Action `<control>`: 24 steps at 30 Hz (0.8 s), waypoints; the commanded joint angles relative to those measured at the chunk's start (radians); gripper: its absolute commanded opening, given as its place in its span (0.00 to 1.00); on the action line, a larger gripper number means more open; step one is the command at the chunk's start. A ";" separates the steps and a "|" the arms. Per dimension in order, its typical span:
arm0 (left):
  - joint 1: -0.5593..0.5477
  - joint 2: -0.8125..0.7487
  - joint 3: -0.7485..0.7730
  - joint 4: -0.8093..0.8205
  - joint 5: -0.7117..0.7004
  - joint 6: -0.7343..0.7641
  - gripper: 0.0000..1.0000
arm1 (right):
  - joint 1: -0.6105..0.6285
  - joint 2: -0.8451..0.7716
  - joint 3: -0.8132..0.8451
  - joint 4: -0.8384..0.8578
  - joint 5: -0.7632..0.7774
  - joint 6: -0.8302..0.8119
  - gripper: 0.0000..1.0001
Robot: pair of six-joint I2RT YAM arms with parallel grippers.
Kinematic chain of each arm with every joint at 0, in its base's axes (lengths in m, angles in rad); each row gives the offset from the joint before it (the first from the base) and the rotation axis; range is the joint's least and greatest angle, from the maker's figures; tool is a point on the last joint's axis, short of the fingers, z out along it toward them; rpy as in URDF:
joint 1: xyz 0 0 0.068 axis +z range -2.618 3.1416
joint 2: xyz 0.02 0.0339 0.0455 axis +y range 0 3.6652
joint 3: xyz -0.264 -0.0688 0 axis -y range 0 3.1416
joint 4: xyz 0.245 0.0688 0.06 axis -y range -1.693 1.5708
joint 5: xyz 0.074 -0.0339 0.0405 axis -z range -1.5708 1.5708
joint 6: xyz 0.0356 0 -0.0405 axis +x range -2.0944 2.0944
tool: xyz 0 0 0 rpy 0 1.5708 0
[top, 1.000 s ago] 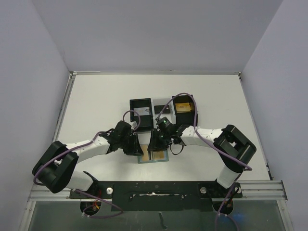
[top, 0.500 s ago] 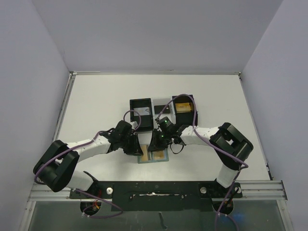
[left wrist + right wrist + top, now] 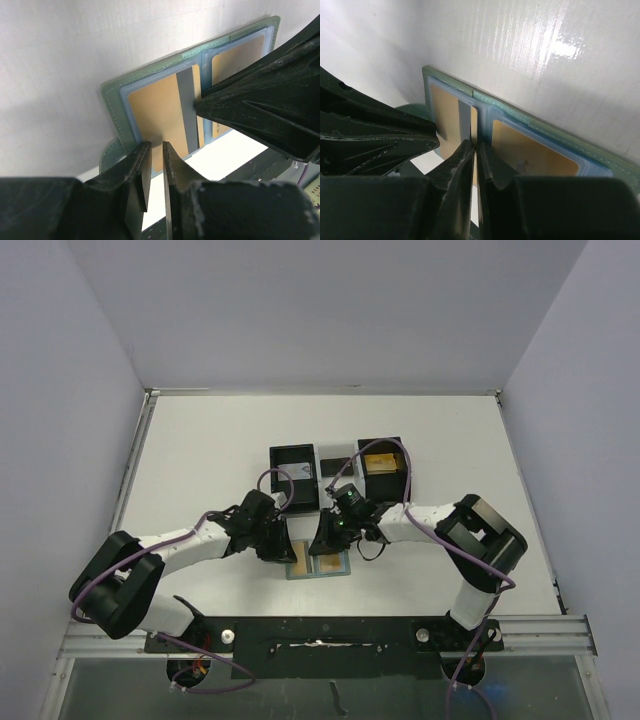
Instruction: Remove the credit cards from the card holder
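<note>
At the desk's point(image 3: 200, 460) near edge, the open sage-green folding card holder's point(image 3: 318, 567) striped gold-orange plastic card point(image 3: 160, 112) lies between left gripper point(image 3: 154, 147) and right gripper point(image 3: 475, 147), both nearly closed, grip unclear.

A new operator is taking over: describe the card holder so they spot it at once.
On the white table, look near the front edge, where the left gripper and right gripper meet. The card holder lies open under them. Unlike the black boxes behind it, it is flat, sage green, with gold-orange cards showing inside.

place: probably lab test cell | evidence: bare walls point(image 3: 70, 390), white table point(image 3: 200, 450)
</note>
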 commanded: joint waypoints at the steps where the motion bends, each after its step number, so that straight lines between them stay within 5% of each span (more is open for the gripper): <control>1: -0.002 0.002 0.020 -0.024 -0.052 0.021 0.15 | -0.002 -0.004 -0.011 0.079 -0.042 0.004 0.05; 21: -0.002 0.013 0.026 -0.014 -0.054 0.037 0.14 | -0.047 -0.105 -0.087 0.094 -0.050 -0.004 0.00; 24: -0.002 0.020 0.029 -0.014 -0.048 0.044 0.14 | -0.048 -0.086 -0.093 0.140 -0.069 0.025 0.08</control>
